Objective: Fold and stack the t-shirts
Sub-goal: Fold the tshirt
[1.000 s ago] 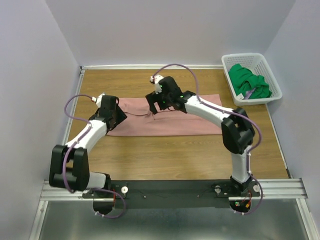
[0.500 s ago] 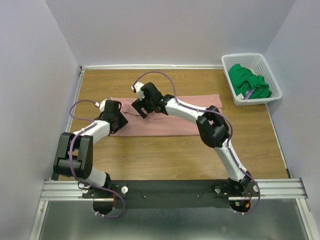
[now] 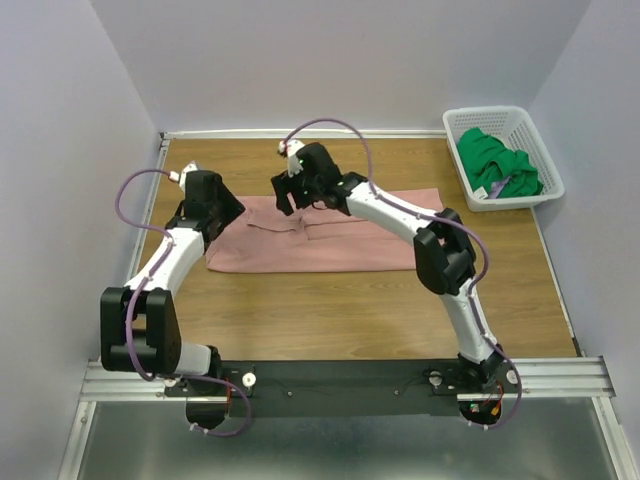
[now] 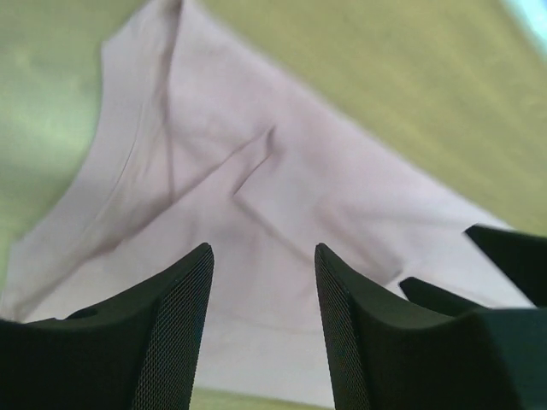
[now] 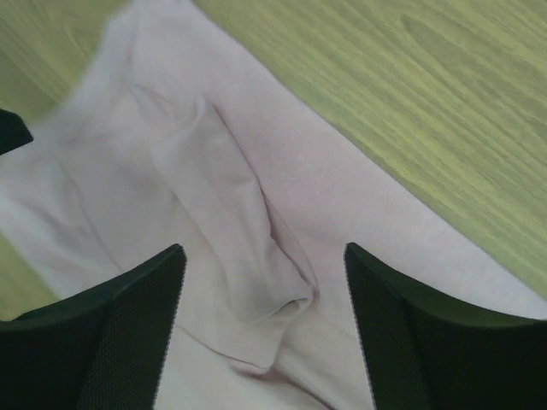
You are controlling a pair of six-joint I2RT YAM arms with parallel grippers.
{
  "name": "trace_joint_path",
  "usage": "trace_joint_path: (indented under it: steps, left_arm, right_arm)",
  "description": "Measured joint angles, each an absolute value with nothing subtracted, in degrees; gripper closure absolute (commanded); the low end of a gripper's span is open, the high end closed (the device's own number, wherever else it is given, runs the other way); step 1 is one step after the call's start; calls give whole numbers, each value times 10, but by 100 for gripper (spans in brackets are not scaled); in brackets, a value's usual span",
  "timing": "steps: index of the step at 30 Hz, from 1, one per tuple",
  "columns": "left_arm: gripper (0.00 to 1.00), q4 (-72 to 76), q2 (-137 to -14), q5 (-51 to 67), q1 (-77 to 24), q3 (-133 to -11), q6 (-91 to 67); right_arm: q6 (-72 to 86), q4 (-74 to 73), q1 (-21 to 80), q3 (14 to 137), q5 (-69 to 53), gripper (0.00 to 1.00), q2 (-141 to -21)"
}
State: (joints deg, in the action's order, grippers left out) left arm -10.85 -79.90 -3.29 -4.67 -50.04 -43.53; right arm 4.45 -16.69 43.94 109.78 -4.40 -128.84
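Left gripper [image 4: 263, 256] and right gripper [image 5: 265, 256] gape empty over the pink t-shirt [image 3: 330, 245], ten o'clock end; a shallow pinch could undo its fold.

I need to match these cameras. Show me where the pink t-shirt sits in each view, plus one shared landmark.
Top external: the pink t-shirt lies spread flat across the middle of the table.
Left wrist: it fills the centre of the frame.
Right wrist: it covers the left and bottom of the frame.
Shared landmark: the wooden table bordering the shirt's edge.
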Motion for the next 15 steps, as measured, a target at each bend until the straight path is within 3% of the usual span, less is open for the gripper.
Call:
trace_joint_path:
  steps: [5,9,15]
  left_arm:
    - [67,-86,-837,27,-22,-569,-422]
    - [76,-72,-903,76,-22,-595,-418]
    - [77,-68,-966,117,-23,-601,-414]
  right_arm:
    - [144,-129,387,1095,-142,65,-1269]
    - [205,-100,367,1087,-191,77,-1269]
    - [271,-58,369,1068,-251,85,-1272]
